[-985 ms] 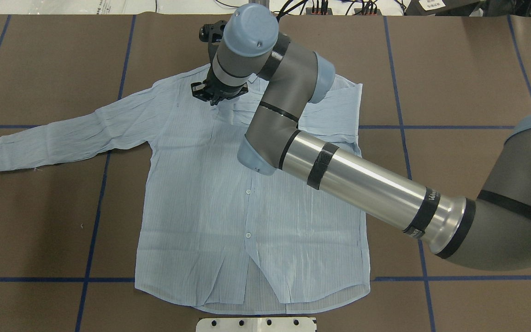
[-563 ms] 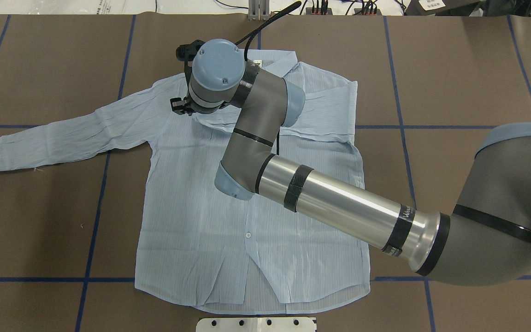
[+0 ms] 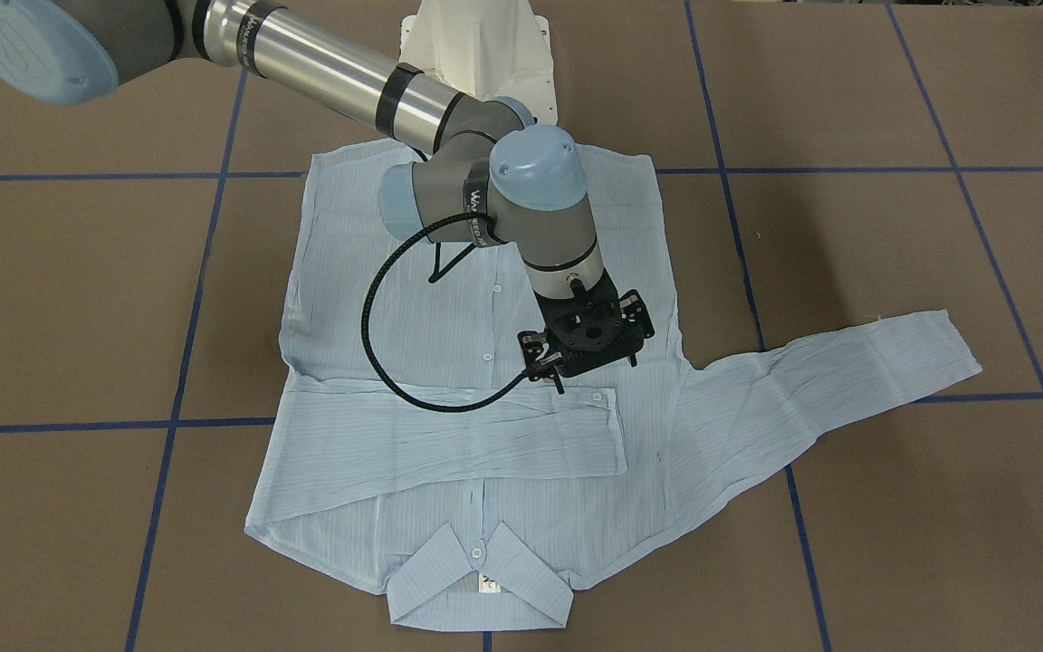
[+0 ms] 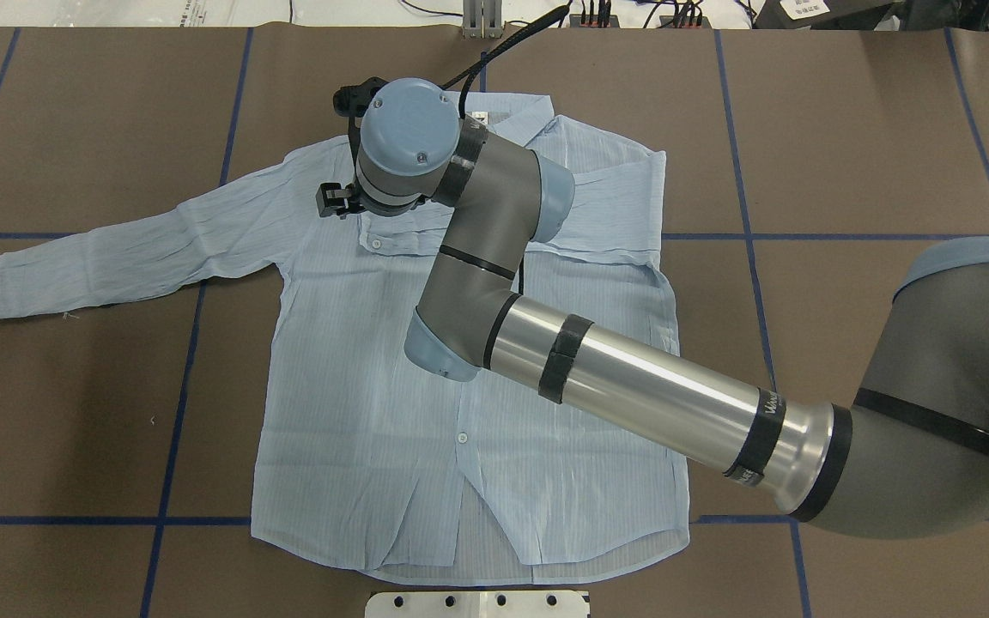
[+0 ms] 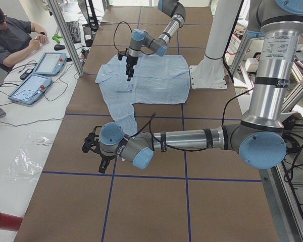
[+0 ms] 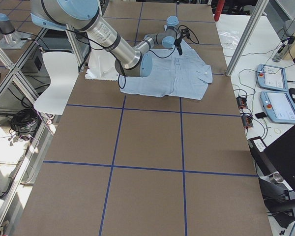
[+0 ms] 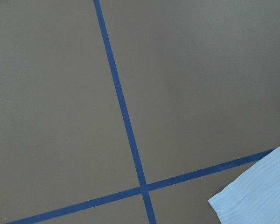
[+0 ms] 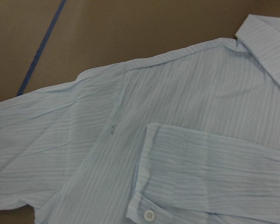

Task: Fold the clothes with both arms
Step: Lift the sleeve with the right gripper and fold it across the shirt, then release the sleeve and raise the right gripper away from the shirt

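The light-blue shirt (image 4: 374,386) lies flat, front up, collar (image 3: 481,580) at the far side from the robot. One sleeve (image 4: 117,257) stretches out to the overhead view's left. The other sleeve (image 3: 467,435) lies folded across the chest, its buttoned cuff (image 4: 383,242) flat on the fabric. My right gripper (image 3: 587,342) hovers just above the chest beside that cuff, points down and looks open and empty. The right wrist view shows the cuff (image 8: 177,186) lying free. My left gripper (image 5: 103,165) shows in the exterior left view, over bare table near the outstretched sleeve's end (image 7: 261,196). It is open.
The white pedestal base (image 4: 477,603) stands at the near table edge by the shirt's hem. Blue tape lines (image 4: 177,412) cross the brown table cover. An operator (image 5: 10,35) with tablets (image 5: 30,85) sits beyond the far edge, behind aluminium posts (image 5: 65,35).
My right gripper carried the sleeve cuff leftward across the chest and let it go. The cuff now lies flat on the shirt with its button showing. The gripper stays just beside it.
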You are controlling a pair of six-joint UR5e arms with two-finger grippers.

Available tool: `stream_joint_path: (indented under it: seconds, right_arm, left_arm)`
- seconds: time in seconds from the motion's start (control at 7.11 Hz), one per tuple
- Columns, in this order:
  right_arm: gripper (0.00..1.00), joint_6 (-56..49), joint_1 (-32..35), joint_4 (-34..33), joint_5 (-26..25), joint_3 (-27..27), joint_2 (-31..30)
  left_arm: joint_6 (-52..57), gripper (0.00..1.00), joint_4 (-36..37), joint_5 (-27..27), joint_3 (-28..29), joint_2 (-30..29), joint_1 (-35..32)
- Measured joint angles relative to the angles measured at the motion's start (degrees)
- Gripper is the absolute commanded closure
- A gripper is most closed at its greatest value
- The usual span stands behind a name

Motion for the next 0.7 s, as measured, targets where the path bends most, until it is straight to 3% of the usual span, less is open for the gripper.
stream_joint_path:
  seconds: [0.42,0.7]
  right_arm:
    - [0.0,-2.94,4.78,-19.8,4.1,18.18,-9.19]
    - [0.0,-10.5,9.03,-25.8,8.37,30.17,-19.74]
  left_arm:
    - [-19.18,0.02,-15.13,7.6,0.01,3.45,8.1]
    - [-28.86,0.04,-19.42,15.57,-1.6,5.21,14.62]
